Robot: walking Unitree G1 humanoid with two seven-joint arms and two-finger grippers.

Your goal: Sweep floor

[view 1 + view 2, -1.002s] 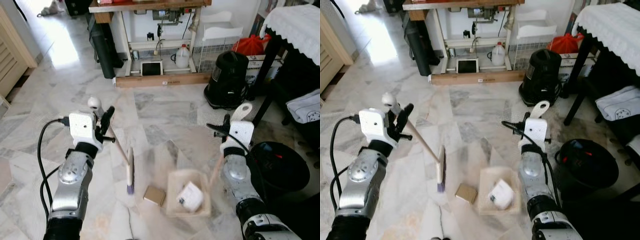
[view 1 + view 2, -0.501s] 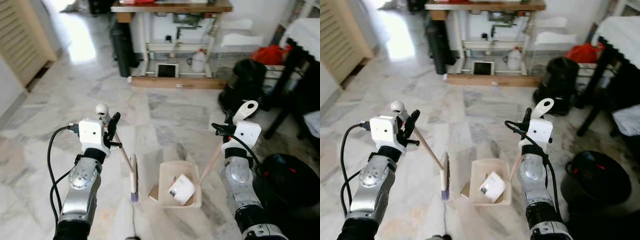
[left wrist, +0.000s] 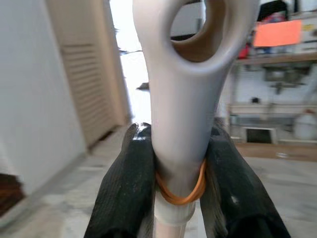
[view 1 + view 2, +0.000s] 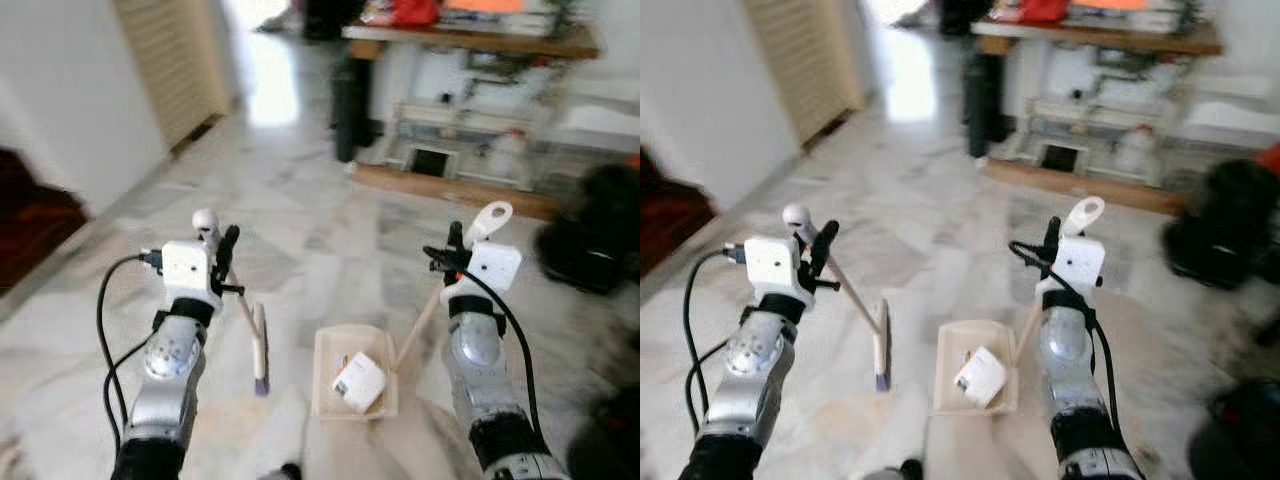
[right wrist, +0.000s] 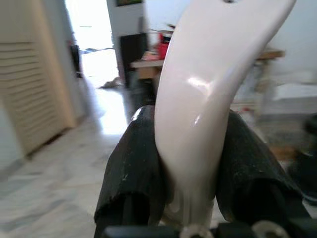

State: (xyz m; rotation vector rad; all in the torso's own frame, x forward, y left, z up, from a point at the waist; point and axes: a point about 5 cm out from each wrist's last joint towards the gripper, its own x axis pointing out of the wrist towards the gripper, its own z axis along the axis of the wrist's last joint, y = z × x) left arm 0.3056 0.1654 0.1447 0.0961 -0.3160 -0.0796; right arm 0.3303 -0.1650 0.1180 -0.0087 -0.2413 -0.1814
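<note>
The view has swung to the robot's left since half a second ago: a louvred door [image 4: 180, 70] and white wall [image 4: 70, 110] are now seen at the left, while the workbench [image 4: 470, 40] has been carried to the upper right and the whole scene is blurred by the camera's motion. The small tan block seen earlier beside the dustpan can no longer be made out. The broom [image 4: 259, 345], pale-handled with a flat head and purple-tipped bristles, is held above the marble floor [image 4: 310, 220] by the left gripper [image 3: 173, 163], whose fingers [image 3: 126, 193] are closed on its handle just below the hanging loop, where an orange rubber band [image 3: 181, 196] is wrapped. The beige dustpan [image 4: 352, 345], just right of the broom head, is carried by the right gripper [image 5: 190, 168], its fingers [image 5: 131, 168] clamped on the white handle. A white box [image 4: 358, 380] lies inside the pan. Dark shapes at the far right are too smeared to identify.
</note>
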